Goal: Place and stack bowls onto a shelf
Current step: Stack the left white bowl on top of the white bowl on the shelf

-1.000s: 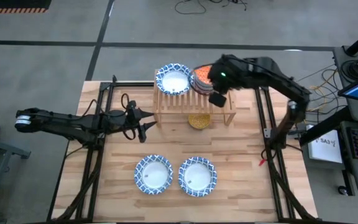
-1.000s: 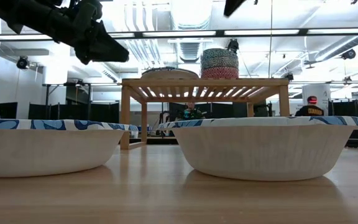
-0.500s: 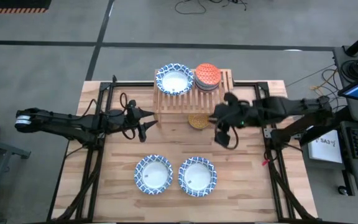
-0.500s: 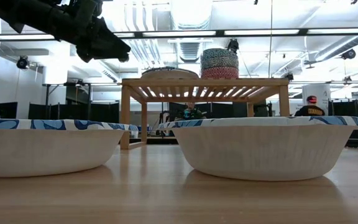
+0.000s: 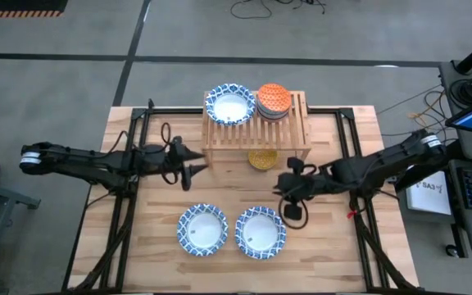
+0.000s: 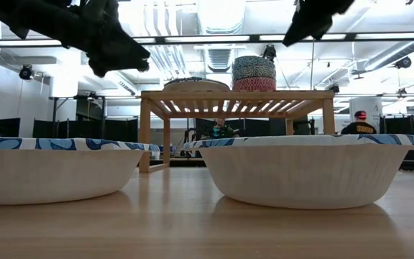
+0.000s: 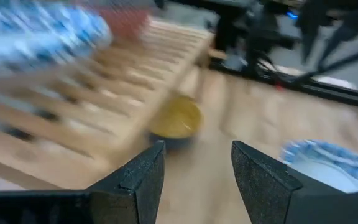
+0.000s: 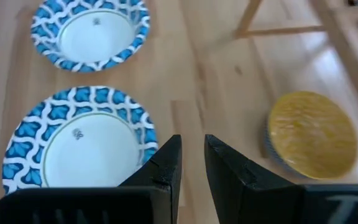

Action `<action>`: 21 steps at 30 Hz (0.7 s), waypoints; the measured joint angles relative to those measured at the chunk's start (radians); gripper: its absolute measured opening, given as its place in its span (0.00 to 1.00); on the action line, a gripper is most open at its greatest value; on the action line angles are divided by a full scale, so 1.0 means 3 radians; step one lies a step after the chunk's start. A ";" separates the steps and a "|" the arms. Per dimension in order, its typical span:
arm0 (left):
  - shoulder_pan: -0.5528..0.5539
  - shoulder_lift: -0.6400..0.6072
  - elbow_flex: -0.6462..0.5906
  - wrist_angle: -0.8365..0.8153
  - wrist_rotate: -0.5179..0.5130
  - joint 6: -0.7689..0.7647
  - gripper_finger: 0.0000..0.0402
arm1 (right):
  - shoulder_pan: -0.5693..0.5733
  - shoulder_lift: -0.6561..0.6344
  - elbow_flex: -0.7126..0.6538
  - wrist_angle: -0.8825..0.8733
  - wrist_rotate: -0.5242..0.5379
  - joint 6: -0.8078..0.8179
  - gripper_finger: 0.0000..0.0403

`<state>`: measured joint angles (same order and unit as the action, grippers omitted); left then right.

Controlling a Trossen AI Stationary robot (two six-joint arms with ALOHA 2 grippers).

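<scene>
Hovering with narrowly parted, empty fingers, the right gripper (image 5: 293,215) sits just beside the round blue-and-white patterned bowl (image 5: 260,232); the small mustard-yellow bowl (image 5: 262,159) lies under the light wooden slatted shelf (image 5: 300,123).

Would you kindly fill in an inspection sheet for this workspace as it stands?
Surface: plank tabletop, bare in places.
Job's things: shelf holds one patterned bowl and an orange-topped stack; yellow bowl sits on the table at the shelf's front edge; two patterned bowls on the near table.
Clutter: nothing seen.
Grippers: left tool open, empty, beside the shelf; right tool narrowly open, empty, near the right-hand front bowl.
Cables: loops on the floor beyond the table.
Surroundings: people at the back of the room.
</scene>
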<state>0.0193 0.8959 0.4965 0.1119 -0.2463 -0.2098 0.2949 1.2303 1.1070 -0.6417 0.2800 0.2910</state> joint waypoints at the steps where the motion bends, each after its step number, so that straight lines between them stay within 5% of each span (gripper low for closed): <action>1: -0.0003 0.0000 0.0000 -0.0089 0.0129 -0.0106 0.42 | 0.0030 -0.0004 -0.0087 0.0114 0.0000 -0.0004 0.15; 12: -0.0273 0.0072 -0.0002 -0.1379 0.0623 -0.1569 0.42 | 0.0181 -0.0098 -0.0716 0.1155 0.0001 -0.0481 0.15; 21: -0.0983 0.0806 0.0018 -0.1415 0.0654 -0.1988 0.42 | 0.0180 -0.0132 -0.1064 0.2038 -0.0001 -0.1076 0.15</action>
<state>-0.2756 1.1378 0.5019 -0.3126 -0.0502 -0.8062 0.3489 1.1908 0.7879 -0.0303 0.2798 -0.0318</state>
